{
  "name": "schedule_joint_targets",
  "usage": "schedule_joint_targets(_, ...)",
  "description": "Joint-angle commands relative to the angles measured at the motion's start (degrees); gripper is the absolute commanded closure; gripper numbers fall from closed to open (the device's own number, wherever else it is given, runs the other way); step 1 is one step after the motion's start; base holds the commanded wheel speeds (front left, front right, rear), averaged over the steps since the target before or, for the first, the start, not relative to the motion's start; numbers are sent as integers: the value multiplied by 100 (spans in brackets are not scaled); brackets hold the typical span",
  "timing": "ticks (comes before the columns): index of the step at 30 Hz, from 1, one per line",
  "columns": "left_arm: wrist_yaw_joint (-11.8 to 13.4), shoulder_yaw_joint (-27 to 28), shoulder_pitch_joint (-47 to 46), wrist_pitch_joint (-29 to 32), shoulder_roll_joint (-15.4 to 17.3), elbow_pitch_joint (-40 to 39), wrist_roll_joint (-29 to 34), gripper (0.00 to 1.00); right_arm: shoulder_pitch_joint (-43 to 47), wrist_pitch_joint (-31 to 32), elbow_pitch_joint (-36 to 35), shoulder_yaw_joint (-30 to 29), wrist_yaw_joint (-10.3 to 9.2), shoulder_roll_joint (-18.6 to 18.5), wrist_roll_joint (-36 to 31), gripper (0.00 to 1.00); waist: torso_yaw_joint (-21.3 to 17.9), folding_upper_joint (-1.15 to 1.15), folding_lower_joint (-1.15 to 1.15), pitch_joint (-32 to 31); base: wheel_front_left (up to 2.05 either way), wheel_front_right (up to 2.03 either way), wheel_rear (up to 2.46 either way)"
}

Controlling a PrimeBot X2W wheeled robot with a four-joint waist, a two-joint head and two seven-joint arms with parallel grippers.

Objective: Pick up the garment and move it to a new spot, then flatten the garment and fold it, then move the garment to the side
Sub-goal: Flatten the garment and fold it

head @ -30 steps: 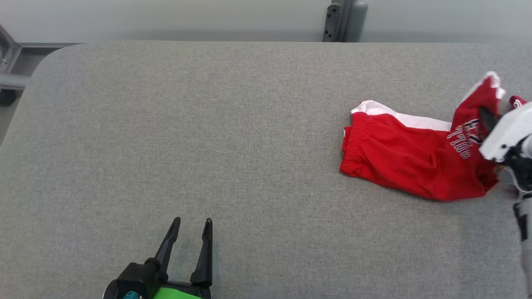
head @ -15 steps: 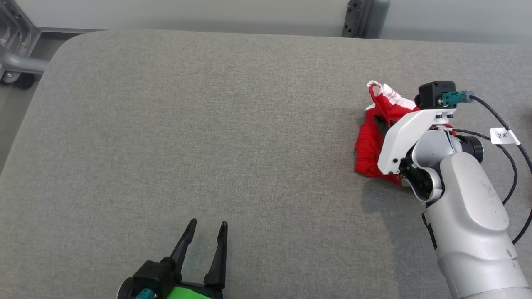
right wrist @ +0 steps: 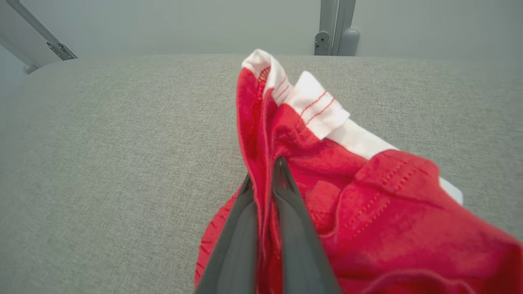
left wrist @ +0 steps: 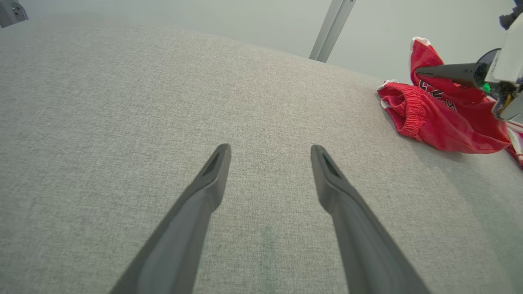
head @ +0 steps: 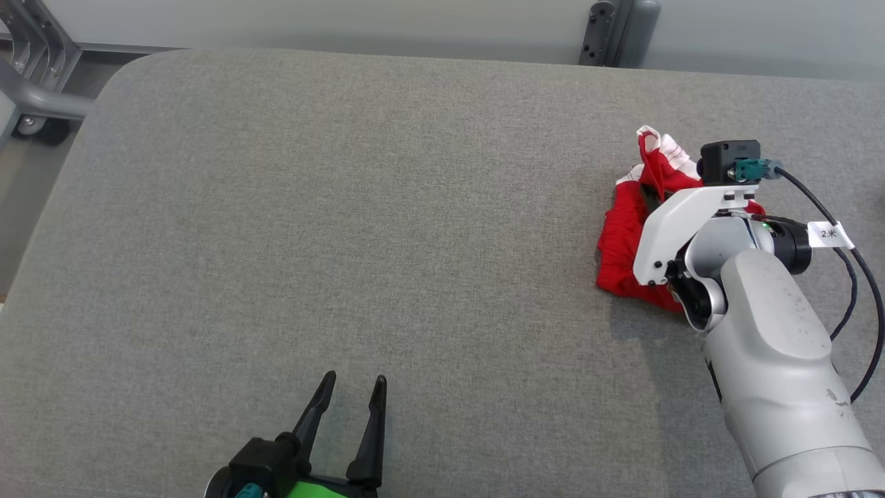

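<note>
The garment (head: 622, 238) is a pair of red shorts with white trim, bunched at the right of the grey table (head: 346, 207). My right gripper (head: 650, 197) is shut on a fold of it, lifting one white-edged hem up. In the right wrist view the two fingers pinch red cloth of the garment (right wrist: 359, 212) at the gripper (right wrist: 263, 175). In the left wrist view the garment (left wrist: 437, 118) trails on the table at the far right. My left gripper (head: 352, 387) stands open over bare table near the front edge, also the open left gripper (left wrist: 269, 151).
A grey post (head: 612, 31) stands behind the table's far edge. A metal frame with a castor (head: 31, 104) sits beyond the table's left corner. Black cables (head: 850, 277) hang off the right wrist.
The right arm has dragged the garment leftward and bunched it up, holding one hem raised. The head camera has shifted. The left gripper has stayed open in place.
</note>
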Motion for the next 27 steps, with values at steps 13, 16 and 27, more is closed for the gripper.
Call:
schedule_joint_targets(13, 52, 228, 209, -15, 1, 59, -49, 0, 90, -701, -378, 1343, 1, -20, 860, 0, -236, 0, 0, -330, 0, 0, 0)
schedule_joint_targets(16, 98, 391, 424, -16, 0, 20, -88, 0, 528, -803, -1052, 1254, 0, -157, 933, 0, -358, 0, 0, -604, 0, 0, 0)
schedule_joint_targets(27, 144, 401, 882, -16, 0, -128, -102, 0, 2370, -123, -2524, -249, 1, -1013, 1088, 100, -610, 0, 0, -987, 0, 0, 0)
